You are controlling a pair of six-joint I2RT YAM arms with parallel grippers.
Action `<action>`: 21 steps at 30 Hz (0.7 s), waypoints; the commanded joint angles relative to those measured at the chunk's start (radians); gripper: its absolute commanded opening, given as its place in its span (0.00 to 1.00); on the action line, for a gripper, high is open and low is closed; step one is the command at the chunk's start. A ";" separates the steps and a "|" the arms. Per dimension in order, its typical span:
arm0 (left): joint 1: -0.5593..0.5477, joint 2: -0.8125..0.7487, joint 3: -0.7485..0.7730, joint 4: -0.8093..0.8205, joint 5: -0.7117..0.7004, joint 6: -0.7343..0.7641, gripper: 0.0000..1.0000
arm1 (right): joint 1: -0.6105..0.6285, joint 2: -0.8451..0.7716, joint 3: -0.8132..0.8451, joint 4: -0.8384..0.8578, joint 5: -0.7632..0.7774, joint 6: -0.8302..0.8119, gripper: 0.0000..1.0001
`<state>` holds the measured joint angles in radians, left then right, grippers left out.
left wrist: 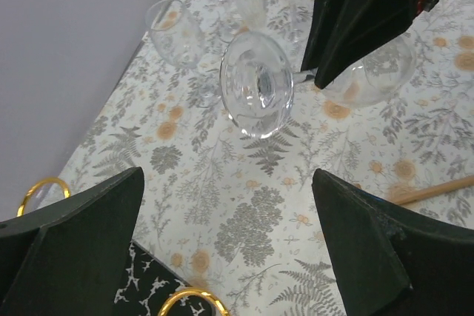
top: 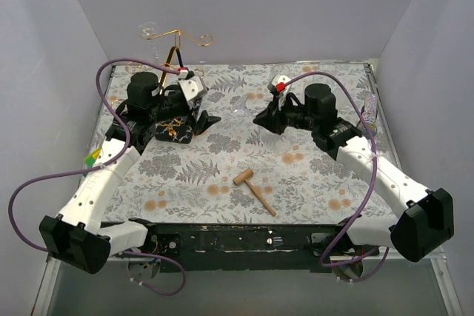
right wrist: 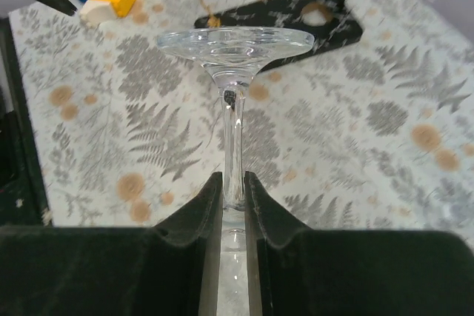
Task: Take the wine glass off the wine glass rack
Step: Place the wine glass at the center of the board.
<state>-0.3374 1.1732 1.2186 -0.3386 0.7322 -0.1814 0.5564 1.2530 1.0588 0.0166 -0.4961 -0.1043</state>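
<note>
right arm – reaches from the near right corner, forearm angled inward, wrist turned left toward mid-table. right gripper (right wrist: 234, 183) has its 2 fingers (right wrist: 194, 212) drawn narrow and clamped on the stem of the glass (right wrist: 235, 41). the glass lies roughly level above the table (top: 222, 160), foot disc pointing away from the wrist toward the left arm. it is off the rack (top: 178, 38), in the gap between the 2 grippers.

left arm – reaches from the near left corner to the far left of the table, wrist above the rack's black base (right wrist: 296, 20), pointing right. left gripper (left wrist: 226, 175) has its fingers (left wrist: 81, 242) spread wide and holds nothing. its camera looks straight at the foot of the glass, with the right gripper just behind it.

the rack's gold wire arms rise at the far left edge, well apart from the glass. a mallet (top: 254, 188) lies on the table, nearer than both grippers.
</note>
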 commanded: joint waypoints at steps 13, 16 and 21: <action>-0.302 0.117 -0.030 -0.091 -0.207 -0.033 0.75 | -0.004 -0.109 -0.095 -0.043 -0.073 0.127 0.01; -0.330 0.132 -0.039 -0.045 -0.295 -0.055 0.72 | -0.003 -0.104 -0.098 -0.034 -0.085 0.133 0.01; -0.348 0.178 -0.022 -0.036 -0.364 -0.070 0.63 | -0.003 -0.086 -0.105 -0.026 -0.087 0.172 0.01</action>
<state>-0.6701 1.3289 1.1831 -0.4137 0.4633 -0.2302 0.5564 1.1709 0.9504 -0.1032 -0.5488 0.0216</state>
